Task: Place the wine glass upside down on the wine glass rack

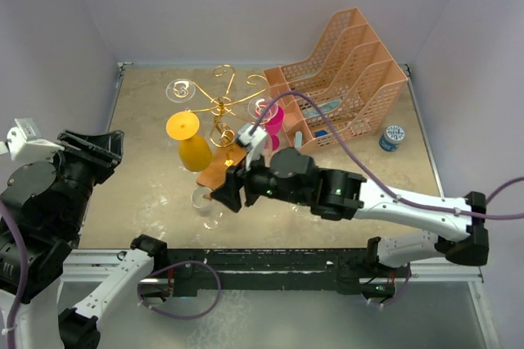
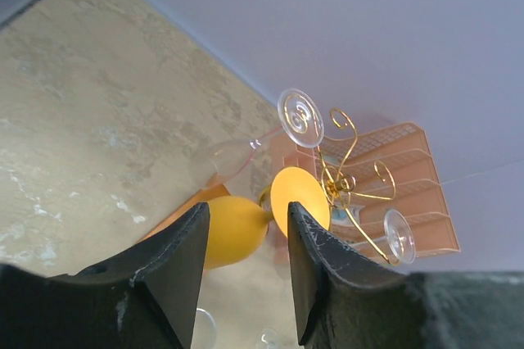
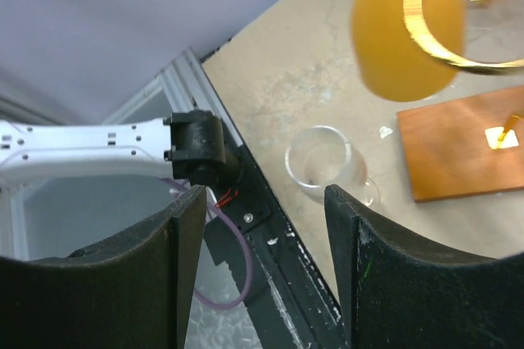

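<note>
A clear wine glass [image 1: 205, 201] stands upright on the table near the front edge; it also shows in the right wrist view [image 3: 323, 165]. My right gripper [image 1: 224, 193] is open and empty, just right of this glass; in its own view [image 3: 264, 197] the glass lies beyond the right fingertip. The gold wire wine glass rack [image 1: 223, 105] stands behind on its copper-brown base [image 1: 221, 170]. A yellow glass [image 1: 190, 142] and two clear glasses hang on it upside down. My left gripper [image 1: 108, 151] is open and empty at the far left, facing the rack [image 2: 344, 177].
A peach mesh file organiser [image 1: 344, 79] stands at the back right, with a small blue-and-white tin [image 1: 394, 138] beside it. White walls close the table on three sides. The metal frame rail [image 1: 270, 259] runs along the near edge.
</note>
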`<action>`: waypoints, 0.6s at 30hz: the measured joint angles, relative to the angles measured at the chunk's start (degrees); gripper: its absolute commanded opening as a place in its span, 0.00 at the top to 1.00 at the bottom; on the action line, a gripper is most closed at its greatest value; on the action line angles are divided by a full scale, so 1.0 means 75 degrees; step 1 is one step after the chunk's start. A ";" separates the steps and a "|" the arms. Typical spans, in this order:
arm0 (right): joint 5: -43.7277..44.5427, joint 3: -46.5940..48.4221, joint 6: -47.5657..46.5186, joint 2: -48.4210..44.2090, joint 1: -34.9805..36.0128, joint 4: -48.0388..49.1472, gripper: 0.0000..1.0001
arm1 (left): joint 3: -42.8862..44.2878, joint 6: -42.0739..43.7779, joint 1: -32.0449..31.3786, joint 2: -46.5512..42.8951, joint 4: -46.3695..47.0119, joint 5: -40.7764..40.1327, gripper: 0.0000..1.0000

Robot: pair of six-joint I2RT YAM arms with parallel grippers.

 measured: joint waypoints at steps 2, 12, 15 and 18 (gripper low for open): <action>0.0224 0.0356 -0.0242 0.0501 0.0408 -0.0128 0.38 | 0.0181 0.0166 0.0000 -0.0032 -0.0131 -0.0201 0.59; 0.1629 0.1518 -0.0670 0.2285 0.1221 -0.1064 0.40 | 0.0600 0.0533 0.0000 -0.0032 -0.0367 -0.0731 0.58; 0.1833 0.1562 -0.0667 0.2535 0.1239 -0.1224 0.44 | 0.0603 0.0560 0.0000 -0.0032 -0.0420 -0.0784 0.58; 0.1941 0.1670 -0.0670 0.2815 0.1268 -0.1341 0.45 | 0.0603 0.0562 0.0000 -0.0032 -0.0428 -0.0799 0.58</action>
